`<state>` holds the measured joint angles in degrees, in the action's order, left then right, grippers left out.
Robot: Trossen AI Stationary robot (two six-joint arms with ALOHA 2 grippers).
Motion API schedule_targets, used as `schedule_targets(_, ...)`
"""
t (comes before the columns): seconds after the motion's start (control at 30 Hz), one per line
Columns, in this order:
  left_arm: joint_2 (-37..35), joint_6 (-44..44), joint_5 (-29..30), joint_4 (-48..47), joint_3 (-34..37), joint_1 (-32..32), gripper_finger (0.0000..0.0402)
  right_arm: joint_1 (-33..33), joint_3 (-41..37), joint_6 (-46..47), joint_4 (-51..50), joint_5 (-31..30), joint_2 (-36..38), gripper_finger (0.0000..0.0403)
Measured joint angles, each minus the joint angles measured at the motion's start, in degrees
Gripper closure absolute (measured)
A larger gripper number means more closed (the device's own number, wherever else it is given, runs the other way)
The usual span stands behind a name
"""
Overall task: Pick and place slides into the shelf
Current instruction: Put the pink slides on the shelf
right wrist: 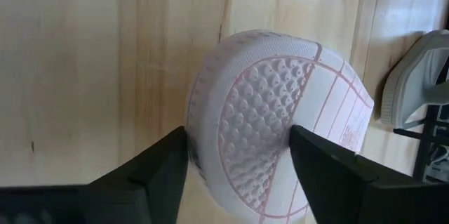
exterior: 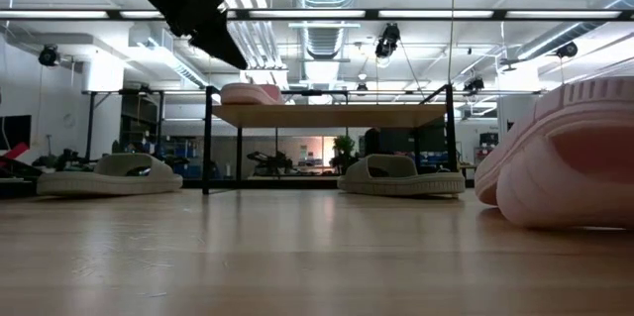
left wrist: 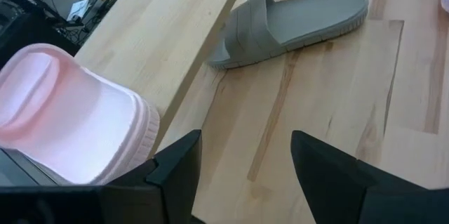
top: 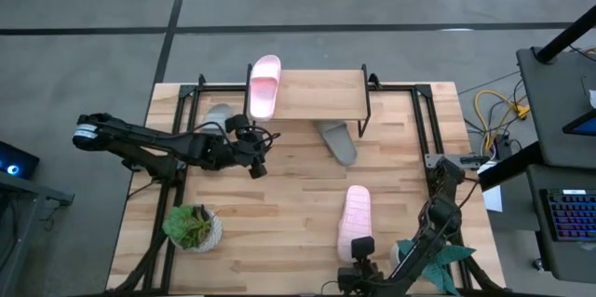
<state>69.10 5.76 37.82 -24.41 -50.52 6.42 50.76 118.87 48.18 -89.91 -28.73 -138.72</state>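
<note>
The shelf (top: 317,94) stands at the table's far side. One pink slide (top: 265,87) lies on its plank's left end, overhanging the far edge. A grey slide (top: 219,115) rests on the table left of the shelf. Another grey slide (top: 337,141) lies half under the shelf's right end. The second pink slide (top: 355,218) lies on the table near the near edge. My left gripper (top: 256,153) hovers open in front of the shelf's left end, above the table (left wrist: 245,140). My right gripper (right wrist: 238,136) is open, its fingers above and astride that pink slide's near end (right wrist: 273,112).
A potted plant (top: 194,227) stands near the table's left near corner. Thin black shelf legs (exterior: 208,143) rise beside the grey slides (exterior: 401,174). Bare wood lies between the shelf and the near pink slide (exterior: 565,158). Cables and a keyboard sit off the right side.
</note>
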Motion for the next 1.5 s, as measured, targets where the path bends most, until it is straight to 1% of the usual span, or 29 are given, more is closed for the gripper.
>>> schedule_targets(0.33,0.0,1.4,-0.1,0.6,0.1,0.0,0.0198,0.0,-0.1,1.7,-0.1,0.4,0.0,0.0285)
schedule_targets(0.47,0.0,1.4,-0.2,2.0,0.1,0.0,0.0198,-0.1,-0.1,2.8,-0.1,1.1,0.0,0.0317)
schedule_targets(0.6,0.1,1.4,-0.2,1.9,0.1,0.0,0.0198,-0.1,-0.1,3.2,-0.1,1.9,0.1,0.0340)
schedule_targets(0.73,0.2,1.4,-0.2,2.6,0.2,0.0,0.0198,-0.1,0.0,4.5,-0.2,1.9,0.3,0.0354)
schedule_targets(0.87,0.2,1.4,-0.2,2.5,0.2,0.0,0.0198,-0.3,2.9,4.8,-1.0,1.3,0.3,0.0364)
schedule_targets(0.97,0.2,1.4,-0.2,2.9,0.2,0.0,0.0198,-0.4,5.6,4.8,-0.5,-1.1,0.7,0.0366)
schedule_targets(1.07,0.2,1.4,-0.2,3.0,0.2,0.0,0.0198,-0.2,7.5,3.7,-0.2,-4.8,2.2,0.0368)
schedule_targets(1.13,0.2,1.3,-0.2,3.0,0.3,0.0,0.0198,-0.2,8.3,2.8,-0.1,-5.7,3.3,0.0369)
schedule_targets(1.27,0.2,1.3,-0.2,3.0,0.3,0.0,0.0198,-0.3,8.5,2.0,-0.1,-8.1,5.4,0.0369)
schedule_targets(1.5,0.2,1.2,-0.1,3.0,0.3,0.0,0.0198,-0.2,9.2,1.9,0.0,-13.0,11.3,0.0369)
